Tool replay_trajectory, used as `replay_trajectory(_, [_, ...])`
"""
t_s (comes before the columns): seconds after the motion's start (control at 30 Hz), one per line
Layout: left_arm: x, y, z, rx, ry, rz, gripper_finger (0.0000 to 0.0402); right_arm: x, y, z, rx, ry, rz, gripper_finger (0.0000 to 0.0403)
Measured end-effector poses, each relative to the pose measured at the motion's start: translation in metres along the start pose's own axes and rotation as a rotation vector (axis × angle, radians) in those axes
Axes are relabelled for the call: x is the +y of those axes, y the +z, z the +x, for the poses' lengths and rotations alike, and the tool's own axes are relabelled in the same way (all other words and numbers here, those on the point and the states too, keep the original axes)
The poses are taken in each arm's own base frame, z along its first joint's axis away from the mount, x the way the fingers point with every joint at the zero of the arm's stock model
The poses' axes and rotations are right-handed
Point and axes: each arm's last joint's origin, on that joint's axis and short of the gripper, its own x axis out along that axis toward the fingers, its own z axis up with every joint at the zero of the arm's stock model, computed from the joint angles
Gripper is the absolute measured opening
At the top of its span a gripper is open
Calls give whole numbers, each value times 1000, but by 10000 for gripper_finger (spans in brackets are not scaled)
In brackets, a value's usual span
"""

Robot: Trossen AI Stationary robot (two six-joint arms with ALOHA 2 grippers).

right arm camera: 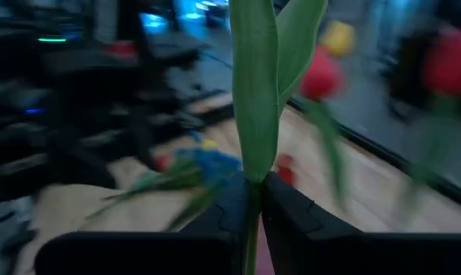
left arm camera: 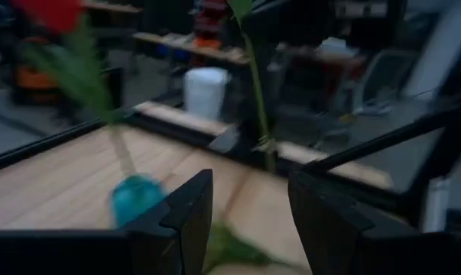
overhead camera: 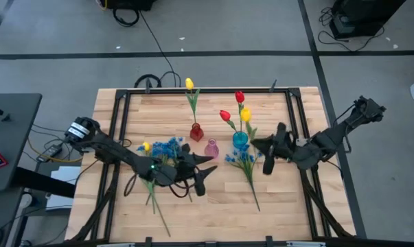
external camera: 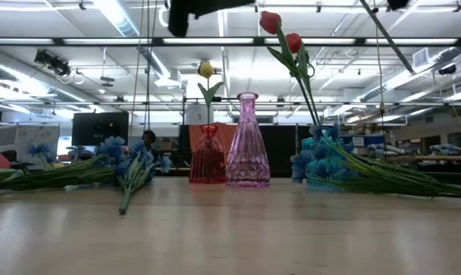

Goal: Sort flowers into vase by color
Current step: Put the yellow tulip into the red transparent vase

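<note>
Green stem and leaves [right arm camera: 254, 99] stood pinched between the right gripper's [overhead camera: 268, 156] nearly closed fingers [right arm camera: 291, 214], as its wrist view showed; this stem belonged to a yellow tulip. That gripper hung above the table [overhead camera: 289, 206], just beside the blue vase [overhead camera: 240, 140], which held two red tulips [overhead camera: 225, 115]. Below and beside the same gripper a bunch of blue blossoms [overhead camera: 242, 158] lay flat on the wood, its stem running away toward the table's near edge. The left gripper [overhead camera: 205, 173] hovered with its fingers [left arm camera: 186, 210] parted and nothing between them, near the pink vase [overhead camera: 211, 147], which stood empty. Farther off from it, the red vase [overhead camera: 196, 131] carried a single yellow tulip [overhead camera: 189, 84]. Just behind the left gripper, along its arm, more flowers lay on the table: another blue bunch [overhead camera: 167, 147] and a yellow tulip head [overhead camera: 145, 146], with stems trailing under the arm. In the low view the red vase and pink vase stood side by side, touching or nearly so, while the blue vase was mostly hidden behind the lying blue bunch.
</note>
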Motion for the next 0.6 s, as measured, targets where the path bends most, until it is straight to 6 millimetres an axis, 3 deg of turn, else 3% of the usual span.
replay_trajectory(0.27, [-6,0,18,-88,-110,83,177,42,-4,24,-116,188,-122,44])
replay_trajectory(0.6, [-16,11,24,-129,-161,178,177,62,-8,48,-246,208,-182,44])
